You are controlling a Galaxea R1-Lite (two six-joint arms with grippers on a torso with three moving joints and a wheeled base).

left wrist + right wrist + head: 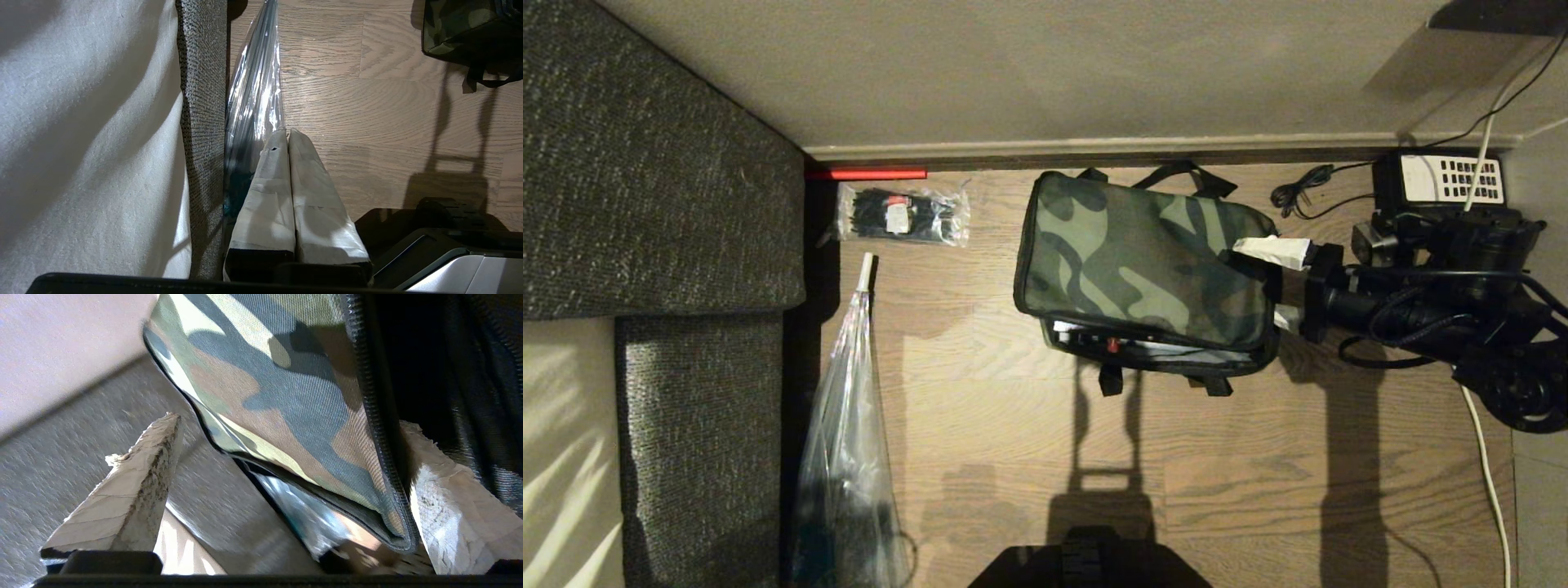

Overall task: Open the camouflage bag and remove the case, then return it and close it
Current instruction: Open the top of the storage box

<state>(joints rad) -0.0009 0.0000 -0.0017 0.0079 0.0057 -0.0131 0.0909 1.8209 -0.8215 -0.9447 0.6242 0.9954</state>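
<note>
Head view: boxy soft camouflage bag lies on the wooden floor by the wall, lid slightly lifted, flat black case with red latch showing inside at the near edge; right gripper at its right end, fingers spread wide astride the lid's edge. Left wrist view: left gripper parked beside the grey sofa, fingers pressed together, empty. Right wrist view: camouflage lid between the taped fingers, not clamped.
</note>
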